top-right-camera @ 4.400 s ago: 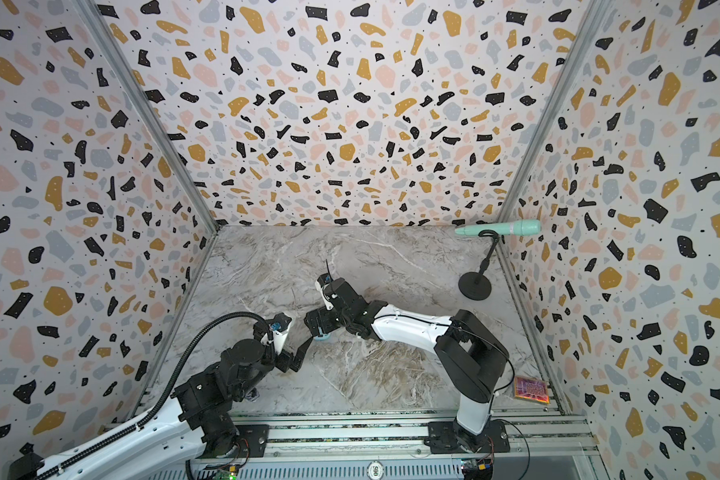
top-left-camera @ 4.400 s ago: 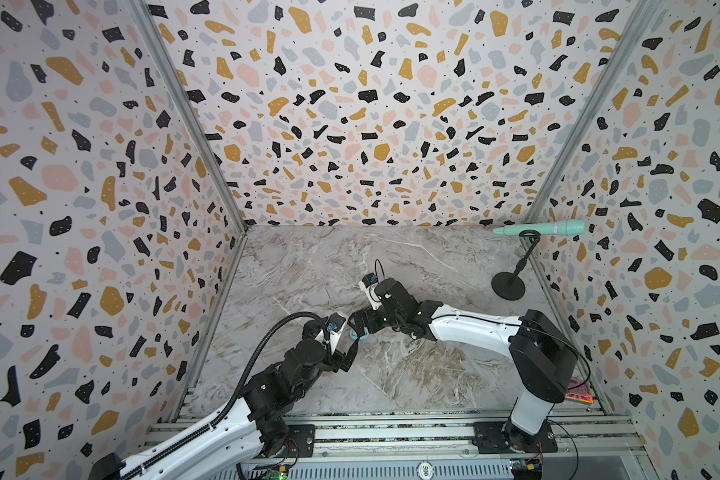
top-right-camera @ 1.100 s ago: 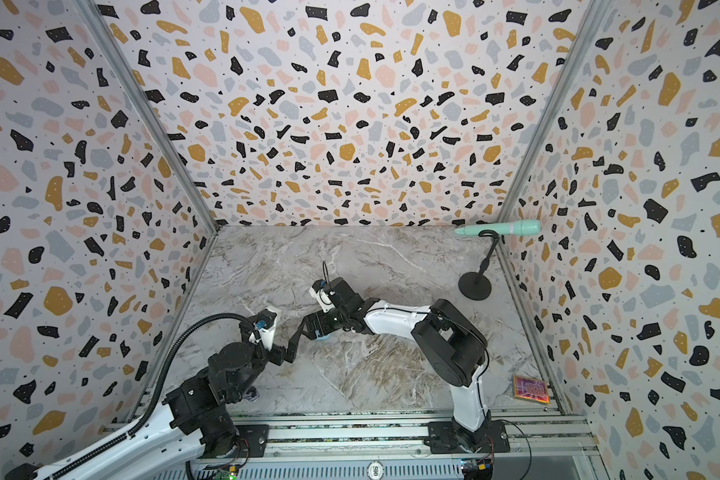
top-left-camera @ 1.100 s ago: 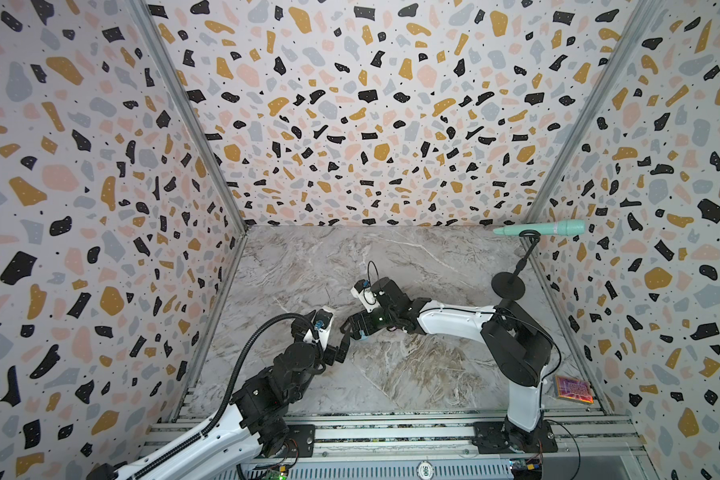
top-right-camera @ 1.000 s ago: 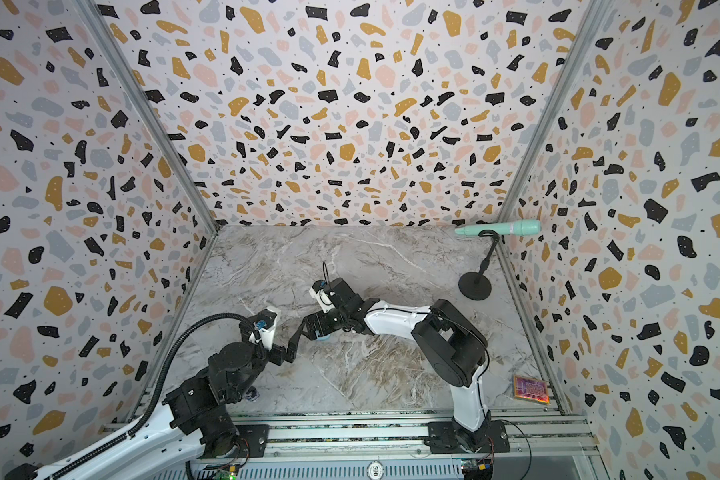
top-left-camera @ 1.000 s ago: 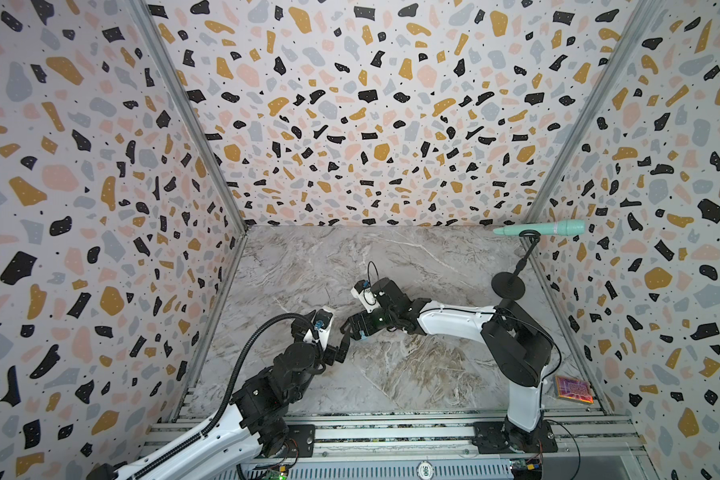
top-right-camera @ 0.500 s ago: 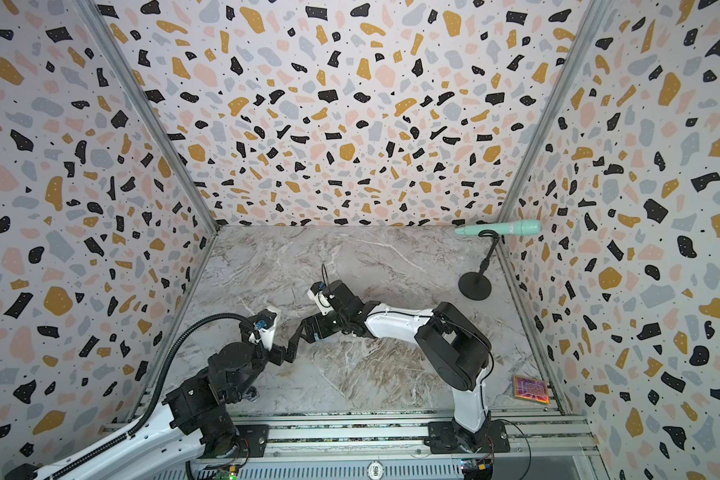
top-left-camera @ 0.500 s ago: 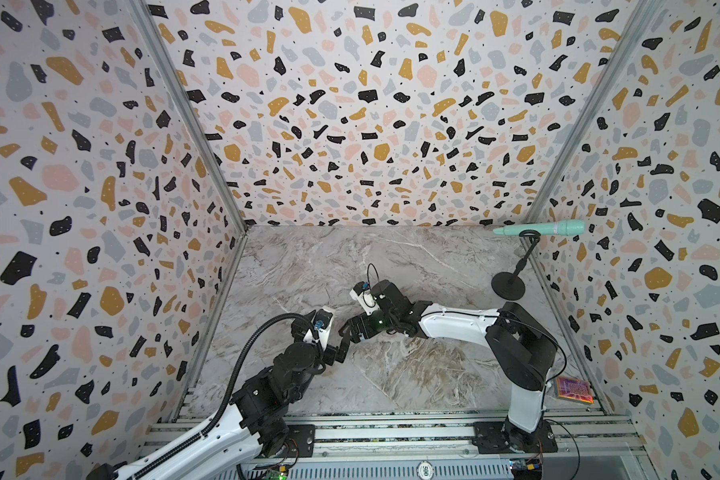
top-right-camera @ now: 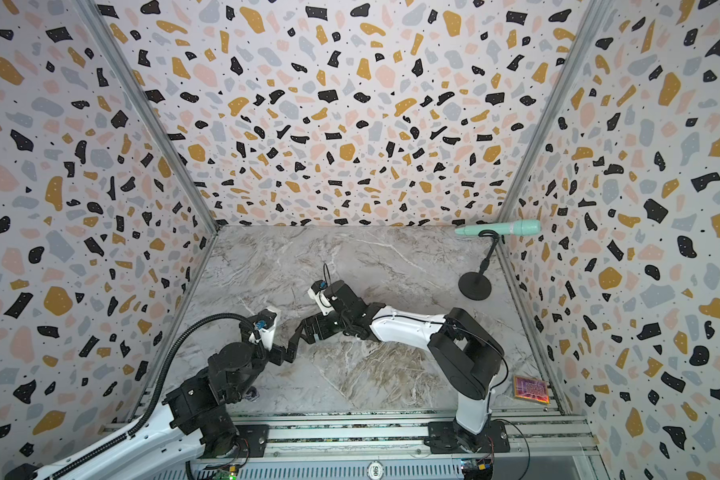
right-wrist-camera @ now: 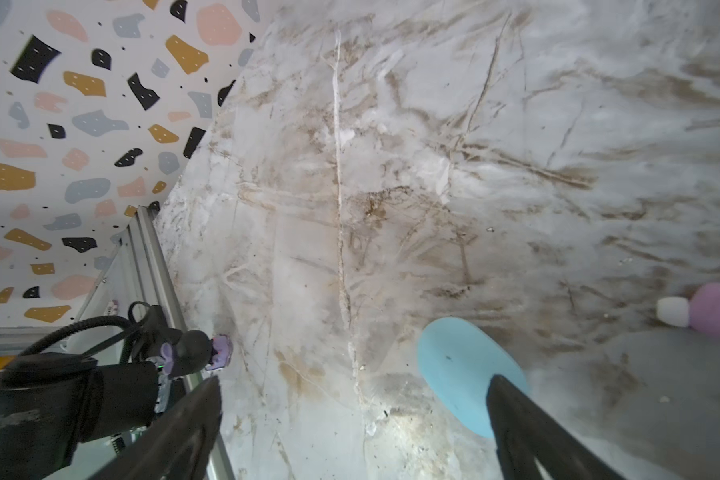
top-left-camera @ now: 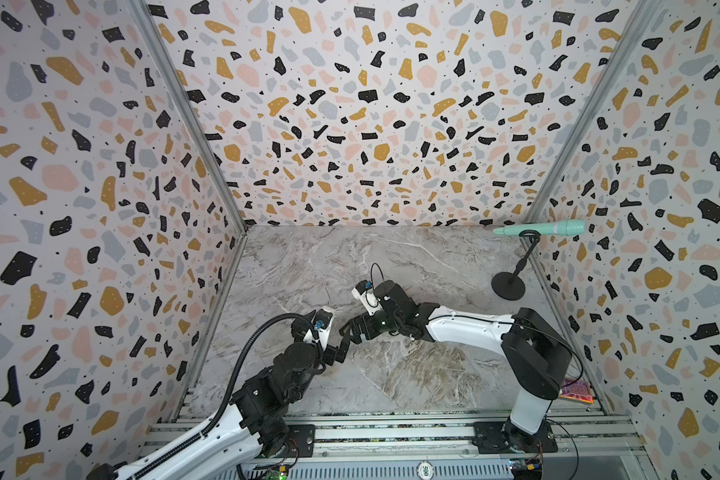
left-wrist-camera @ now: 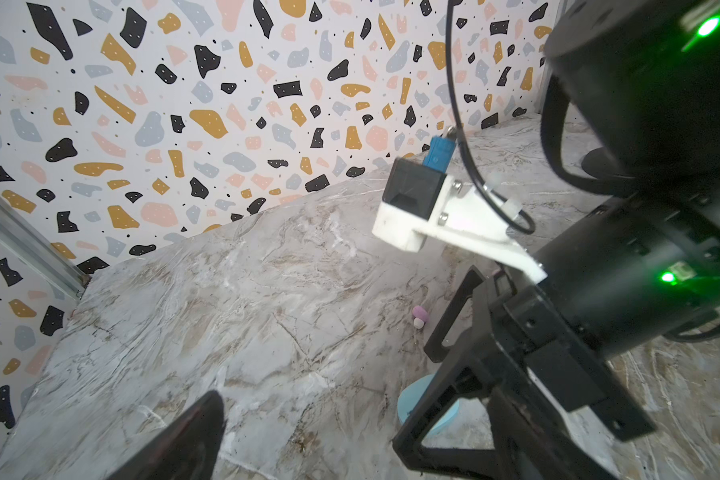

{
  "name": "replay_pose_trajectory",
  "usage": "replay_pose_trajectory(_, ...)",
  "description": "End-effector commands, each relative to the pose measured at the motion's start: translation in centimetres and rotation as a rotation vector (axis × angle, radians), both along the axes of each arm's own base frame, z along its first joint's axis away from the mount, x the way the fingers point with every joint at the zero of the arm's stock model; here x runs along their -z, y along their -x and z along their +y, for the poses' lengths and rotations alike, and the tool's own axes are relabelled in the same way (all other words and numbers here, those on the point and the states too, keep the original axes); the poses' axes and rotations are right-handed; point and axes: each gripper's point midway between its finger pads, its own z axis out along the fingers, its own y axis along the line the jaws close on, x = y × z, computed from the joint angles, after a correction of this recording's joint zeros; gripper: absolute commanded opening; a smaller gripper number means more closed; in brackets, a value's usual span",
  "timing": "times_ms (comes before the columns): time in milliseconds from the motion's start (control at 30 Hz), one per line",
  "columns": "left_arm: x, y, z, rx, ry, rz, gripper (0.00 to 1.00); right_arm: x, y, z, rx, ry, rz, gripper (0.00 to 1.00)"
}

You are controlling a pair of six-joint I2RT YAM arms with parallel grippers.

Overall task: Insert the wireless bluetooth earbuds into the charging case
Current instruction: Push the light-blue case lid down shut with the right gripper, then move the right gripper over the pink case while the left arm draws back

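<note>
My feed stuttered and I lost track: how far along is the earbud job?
Done: nothing visible; no earbud shows in the blue case. In hand: nothing; the left hand and the right hand are open, the right one at the case. To do: the pink earbud lies loose beside it.

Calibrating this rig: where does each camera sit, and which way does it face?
Both top views: high in front, looking down at marble table; left arm, right arm show.
Left wrist: on left arm, facing the right claw and back wall.
Right wrist: down past the right claw; left arm shows.
Wrist views share: blue charging case, pink earbud.
</note>
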Motion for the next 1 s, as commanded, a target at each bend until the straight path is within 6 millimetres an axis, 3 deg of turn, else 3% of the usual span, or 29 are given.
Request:
replay_pose_trajectory(0,-0.7,-0.2,-0.1,-0.004,0.041,-0.026,1.0,-2.6,-0.6,-1.5,0.086,0.001,-0.044,0.99)
replay_pose_trajectory(267,-2.0,-0.1,-0.6,0.005,0.129,-0.017,1.0,-1.5,-2.1,-6.9,0.304,0.154,-0.04,0.99)
replay_pose_trajectory(633,-6.4,0.3,-0.5,-0.007,0.332,0.044,1.0,-4.1,-1.6,-14.1,0.506,0.212,-0.097,0.99)
replay_pose_trajectory(767,-6.8,0.0,0.1,-0.06,0.377,0.057,1.0,-5.1,-1.3,-15.7,0.51,0.172,-0.093,0.99)
replay_pose_trajectory(967,-6.5,-0.8,-1.4,-0.068,0.423,0.144,1.0,-4.8,-1.3,-17.3,0.5,0.218,-0.067,0.99)
